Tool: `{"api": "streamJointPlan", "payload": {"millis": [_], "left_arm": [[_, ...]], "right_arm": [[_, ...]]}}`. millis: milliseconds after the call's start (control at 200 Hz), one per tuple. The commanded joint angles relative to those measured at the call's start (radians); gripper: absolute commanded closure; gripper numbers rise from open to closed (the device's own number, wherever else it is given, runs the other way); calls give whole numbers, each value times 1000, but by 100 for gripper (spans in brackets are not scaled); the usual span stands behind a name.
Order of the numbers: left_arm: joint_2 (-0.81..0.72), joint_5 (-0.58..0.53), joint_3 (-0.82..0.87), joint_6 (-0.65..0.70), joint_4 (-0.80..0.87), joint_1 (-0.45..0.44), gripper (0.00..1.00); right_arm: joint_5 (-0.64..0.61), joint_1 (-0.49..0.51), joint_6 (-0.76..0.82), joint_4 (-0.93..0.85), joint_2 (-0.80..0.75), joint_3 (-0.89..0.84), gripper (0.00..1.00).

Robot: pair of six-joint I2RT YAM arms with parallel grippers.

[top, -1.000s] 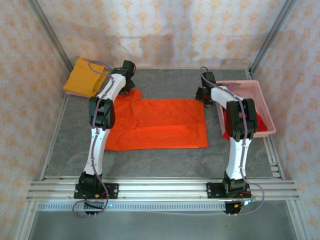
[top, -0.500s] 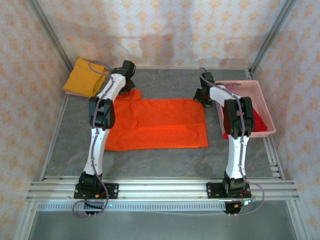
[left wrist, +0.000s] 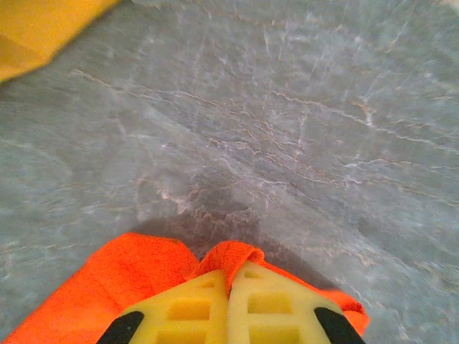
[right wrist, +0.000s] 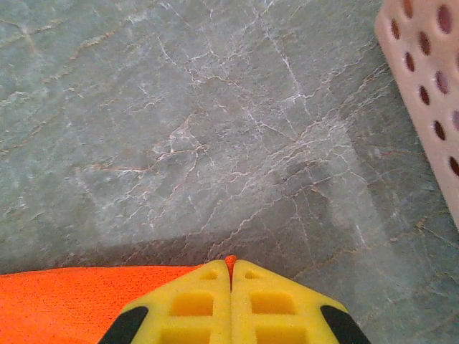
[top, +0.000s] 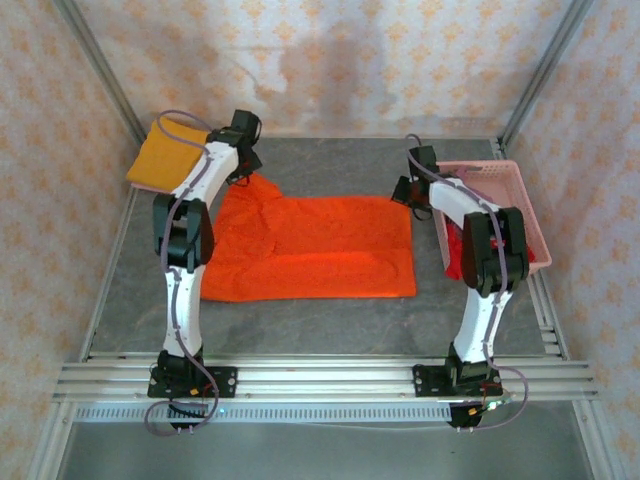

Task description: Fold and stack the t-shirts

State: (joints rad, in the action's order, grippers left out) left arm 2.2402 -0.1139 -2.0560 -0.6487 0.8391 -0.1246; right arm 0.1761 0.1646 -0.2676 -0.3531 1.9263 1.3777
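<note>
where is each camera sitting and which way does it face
Top external: above and behind the bases, looking down on the table; both arms show whole.
Left wrist: on the left arm, looking down past the left gripper, shut on the orange shirt, toward the yellow shirt.
Right wrist: on the right arm, looking down past the right gripper, shut on the same shirt's corner, basket at right.
Shared: all three see the orange shirt and table.

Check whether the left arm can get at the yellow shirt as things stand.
Probably not yet: the yellow shirt lies close beside the left gripper, but its jaws are shut on a corner of the orange shirt, which it would have to release first.
</note>
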Motion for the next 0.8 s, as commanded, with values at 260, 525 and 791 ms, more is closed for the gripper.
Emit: {"api": "streamJointPlan", "payload": {"millis": [260,525,791], "left_arm": [[-350,-75,396,-5,-103,6,100],[-520,-90,596,-10,-97,7,100],[-675,-96,790,-20,-77,7,100]], "right_arm": [[16,1,-8,100,-239,-245,100],[50,17,-3,75,-370,-354,100],[31,47,2,15,-488,-454,100]]}}
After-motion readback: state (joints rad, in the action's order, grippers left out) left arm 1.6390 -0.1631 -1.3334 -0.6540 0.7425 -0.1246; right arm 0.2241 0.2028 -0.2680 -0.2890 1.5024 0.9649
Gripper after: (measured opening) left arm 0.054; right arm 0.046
